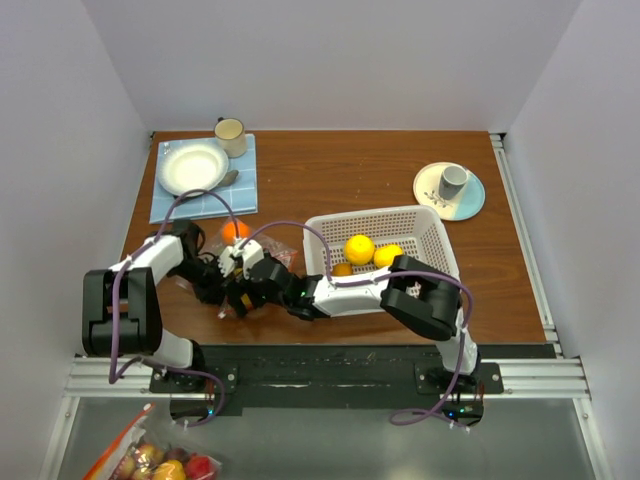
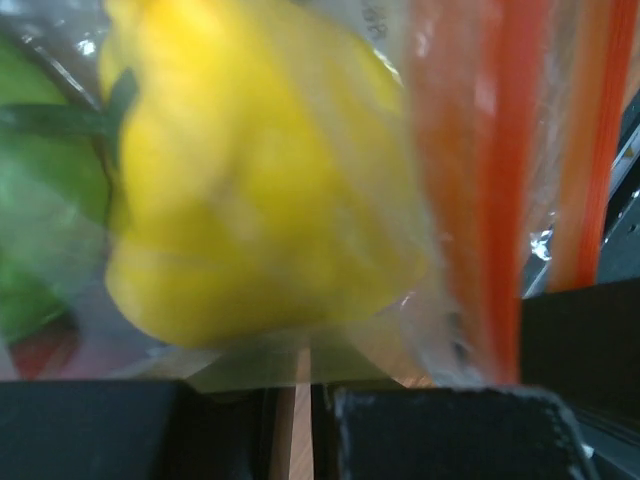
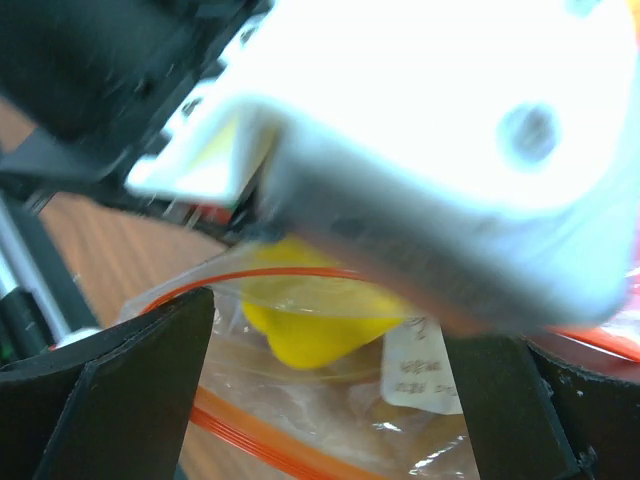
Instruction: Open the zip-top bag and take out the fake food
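Observation:
The zip-top bag (image 1: 276, 247) lies on the table left of the white basket (image 1: 432, 228). In the left wrist view its orange-red zip strip (image 2: 497, 190) runs down the right, and a yellow pepper (image 2: 250, 180) and a green piece (image 2: 40, 200) show through the plastic. My left gripper (image 2: 300, 400) (image 1: 238, 285) is shut on a fold of the bag's film. My right gripper (image 3: 335, 345) (image 1: 272, 291) is open, with its fingers (image 3: 130, 390) either side of the bag's gaping mouth (image 3: 300, 290). An orange fruit (image 1: 235, 230) sits at the bag's far end. Yellow and orange fruits (image 1: 359, 248) lie in the basket.
A white plate (image 1: 190, 165) with a spoon on a blue cloth and a mug (image 1: 231, 135) stand at the back left. A cup on a saucer (image 1: 450, 188) stands at the back right. A second bag of fake food (image 1: 150, 460) lies below the table's near edge.

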